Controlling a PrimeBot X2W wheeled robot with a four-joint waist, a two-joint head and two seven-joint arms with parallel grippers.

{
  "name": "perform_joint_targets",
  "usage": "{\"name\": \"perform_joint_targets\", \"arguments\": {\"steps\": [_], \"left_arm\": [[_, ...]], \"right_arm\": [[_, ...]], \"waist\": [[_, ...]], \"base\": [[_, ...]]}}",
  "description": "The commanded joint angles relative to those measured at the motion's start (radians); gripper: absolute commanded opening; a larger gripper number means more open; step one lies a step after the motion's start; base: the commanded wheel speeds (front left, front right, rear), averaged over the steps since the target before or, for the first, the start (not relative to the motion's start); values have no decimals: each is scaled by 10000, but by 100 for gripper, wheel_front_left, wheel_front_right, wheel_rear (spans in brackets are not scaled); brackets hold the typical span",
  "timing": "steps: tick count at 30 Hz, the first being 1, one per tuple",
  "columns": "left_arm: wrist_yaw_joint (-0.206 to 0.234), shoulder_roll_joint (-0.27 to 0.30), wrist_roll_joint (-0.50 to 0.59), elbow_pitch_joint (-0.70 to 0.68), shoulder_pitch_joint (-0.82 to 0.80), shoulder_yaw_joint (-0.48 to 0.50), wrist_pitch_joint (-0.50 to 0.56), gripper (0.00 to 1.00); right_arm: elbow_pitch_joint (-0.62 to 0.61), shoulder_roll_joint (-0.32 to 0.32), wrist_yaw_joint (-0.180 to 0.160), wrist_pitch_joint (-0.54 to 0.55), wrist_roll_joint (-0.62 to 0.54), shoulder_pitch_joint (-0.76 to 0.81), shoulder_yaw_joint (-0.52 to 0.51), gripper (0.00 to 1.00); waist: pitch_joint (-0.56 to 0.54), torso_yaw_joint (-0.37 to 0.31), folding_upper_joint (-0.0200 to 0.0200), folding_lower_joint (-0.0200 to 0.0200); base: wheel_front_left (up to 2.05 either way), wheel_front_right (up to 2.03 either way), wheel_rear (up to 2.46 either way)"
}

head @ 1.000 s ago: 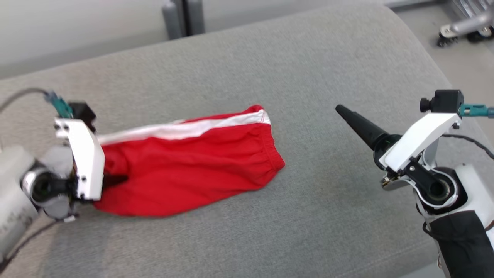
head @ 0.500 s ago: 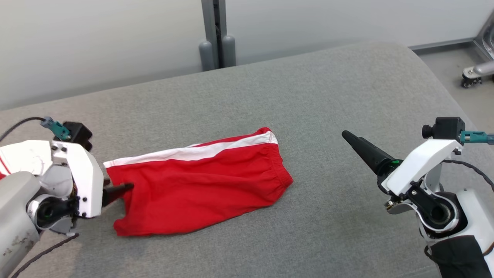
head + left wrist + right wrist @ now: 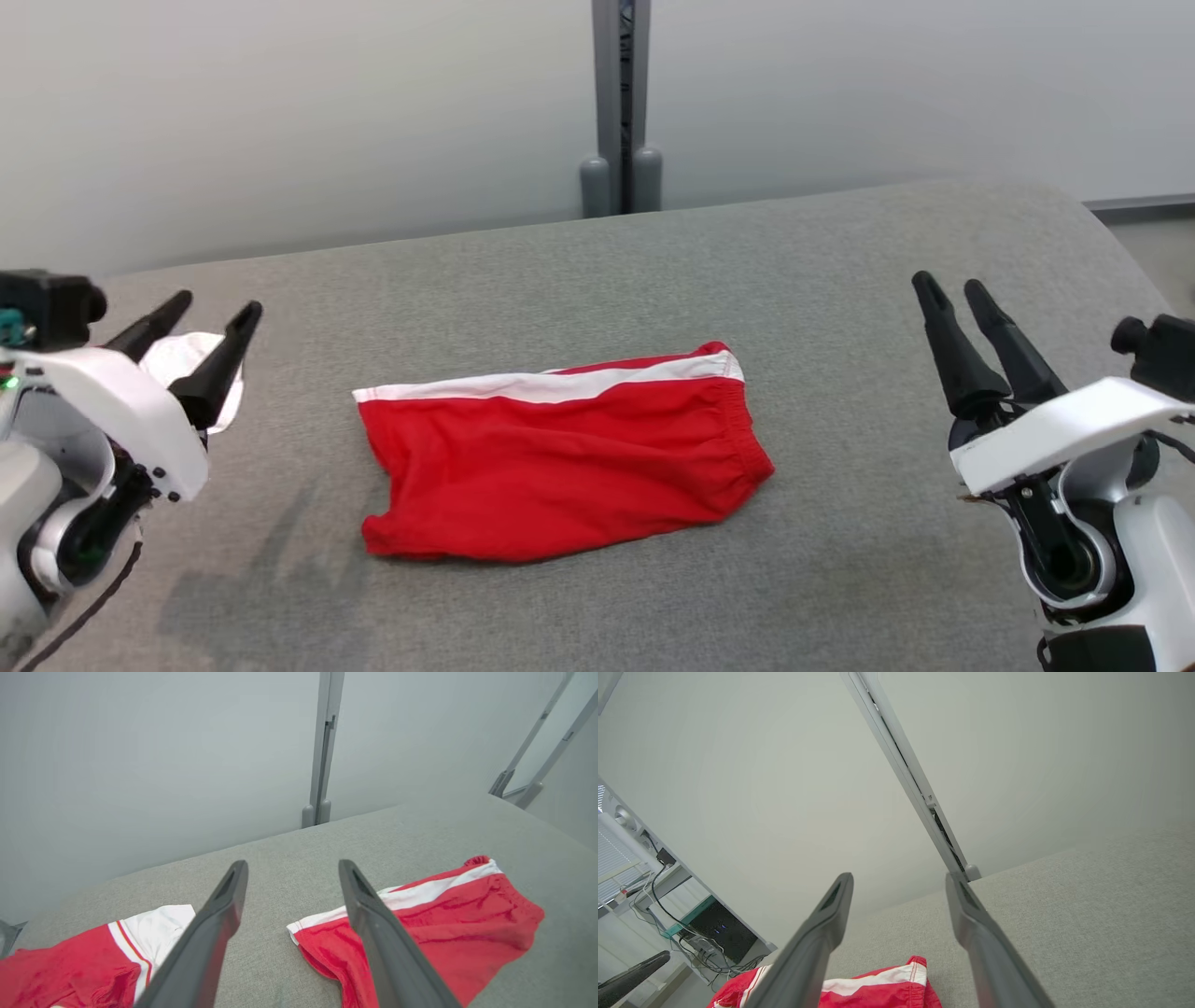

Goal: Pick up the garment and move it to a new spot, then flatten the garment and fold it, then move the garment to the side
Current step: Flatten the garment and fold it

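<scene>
The red shorts lie flat near the middle of the grey upholstered cushion. Their white stripe runs along the far edge and the elastic waistband points to the robot's right. They look folded in half, one leg over the other, because only one leg opening shows at the left end. Nothing touches them.

The left gripper hangs above the cushion well to the left of the shorts, with its jaws wide apart and nothing between them. The right gripper hangs well apart on the other side, also with the jaws apart and empty. Both point away from the robot, toward the wall. The left gripper is still drawing back from the cloth, which it leaves undisturbed.

A second red and white garment lies at the left end of the cushion, just beyond the left gripper. It is probably a piece put aside.

The fold seems done. Whether the shorts' place counts as "the side", I cannot tell.
</scene>
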Motion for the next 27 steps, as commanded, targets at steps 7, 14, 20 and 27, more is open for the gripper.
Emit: {"name": "perform_joint_targets", "arguments": {"steps": [7, 14, 20, 27], "left_arm": [[2395, 254, 490, -1475, 1645, 1173, -2243, 100], [3652, -897, 2304, -3092, 4453, 4416, -2301, 100], [3311, -2370, 3993, -3322, 6795, 6374, -2305, 100], [2467, -4228, 5523, -3097, 8249, 7777, -2306, 100]], "right_arm": [[-188, 342, 3, -1474, -679, 616, -319, 100], [85, 398, 3, -2612, -993, 1123, -286, 100], [515, 284, 3, -3215, -1067, 1422, -77, 100], [1152, 89, 3, -3625, -1212, 1668, 371, 100]], "waist": [[-120, 411, 0, 0], [-102, 562, 0, 0], [-181, 572, 0, 0], [-210, 613, 0, 0]], "base": [[0, 0, 0], [0, 0, 0], [0, 0, 0], [0, 0, 0]]}}
